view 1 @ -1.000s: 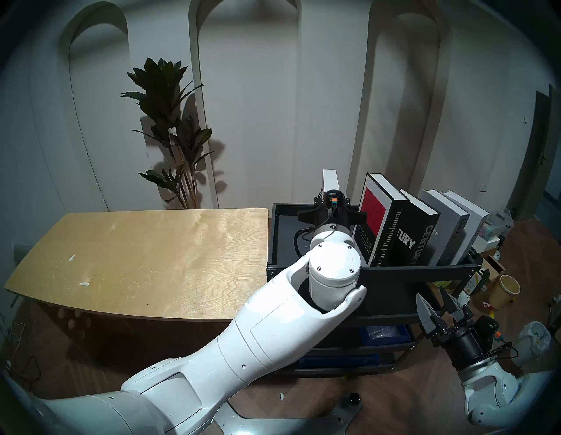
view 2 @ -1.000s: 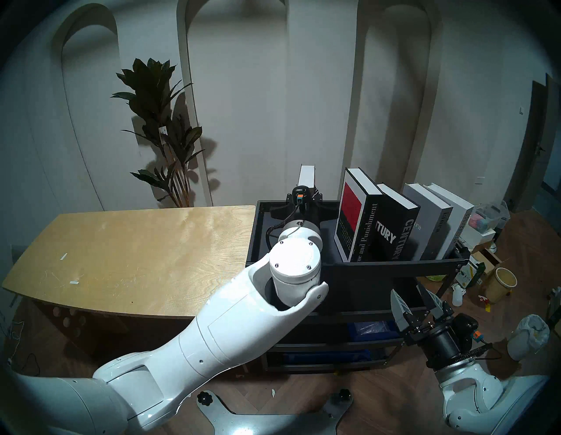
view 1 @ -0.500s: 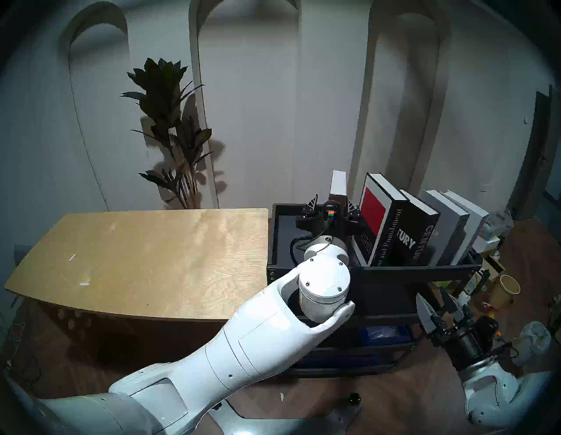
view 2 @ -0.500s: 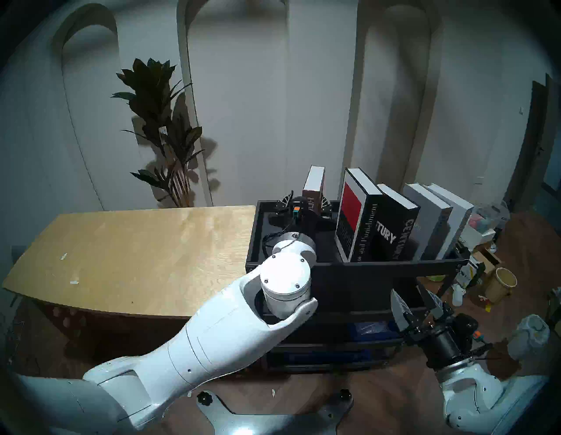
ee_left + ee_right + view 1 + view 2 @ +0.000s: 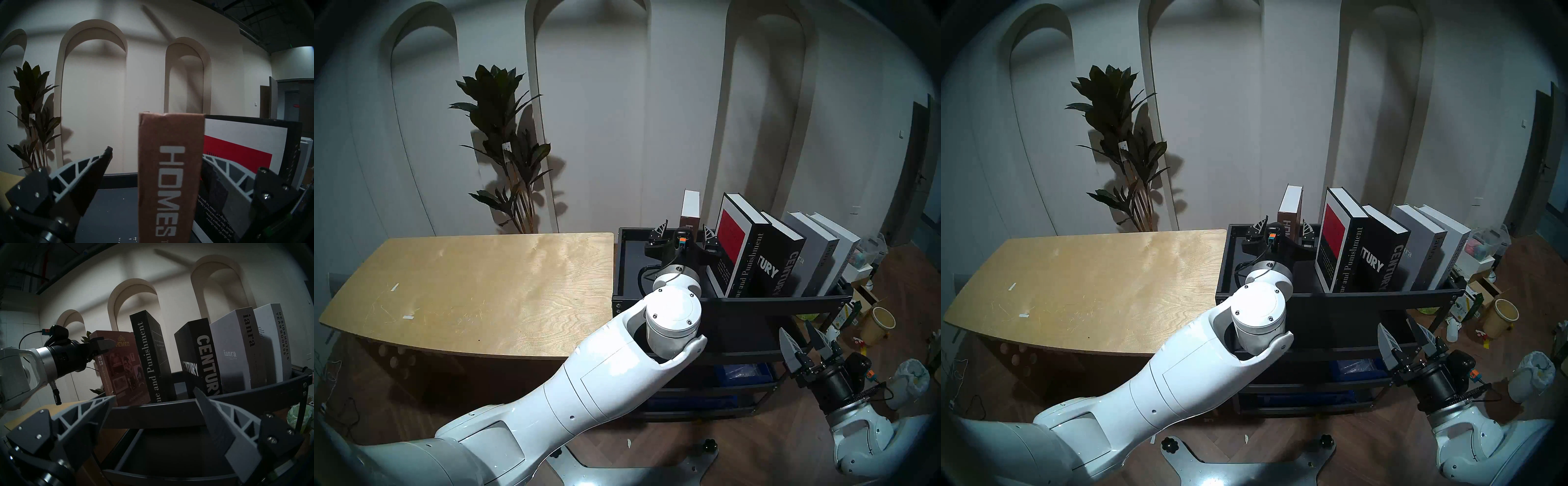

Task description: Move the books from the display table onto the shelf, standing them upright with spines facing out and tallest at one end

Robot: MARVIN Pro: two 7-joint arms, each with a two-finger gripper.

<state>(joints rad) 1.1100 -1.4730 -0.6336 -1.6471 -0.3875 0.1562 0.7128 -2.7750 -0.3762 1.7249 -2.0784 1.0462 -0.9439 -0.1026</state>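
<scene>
Status check, placement of the last book. Take the shelf (image 5: 755,300) as your reference throughout.

All five books are on its top tray. From the shelf's right end inward you have "Design Hotels Yearbook" (image 5: 278,343), "ianra" (image 5: 236,351), "CENTURY" (image 5: 784,258) and "Crime and Punishment" (image 5: 745,244), packed side by side and leaning right, spines toward you. The brown "HOMES" (image 5: 169,178) stands upright toward the shelf's left half, spine out, apart from the row with a visible gap to "Crime and Punishment".

Your left gripper (image 5: 683,234) sits over the tray with its fingers spread to either side of "HOMES". In the left wrist view the left finger is clearly off the spine; the right finger lies very close to the spine's edge, and you cannot tell whether it touches. No grip on the book.

Your right gripper (image 5: 802,342) hangs in front of and below the shelf's right front corner, fingers apart, holding nothing.

The display table (image 5: 466,288), left of the shelf, carries no books.

Judgement: transfer done. Left to do: back the left gripper away without knocking "HOMES", and probably close the gap. Height order needs checking; "HOMES" does not read plainly as tallest from these views.
</scene>
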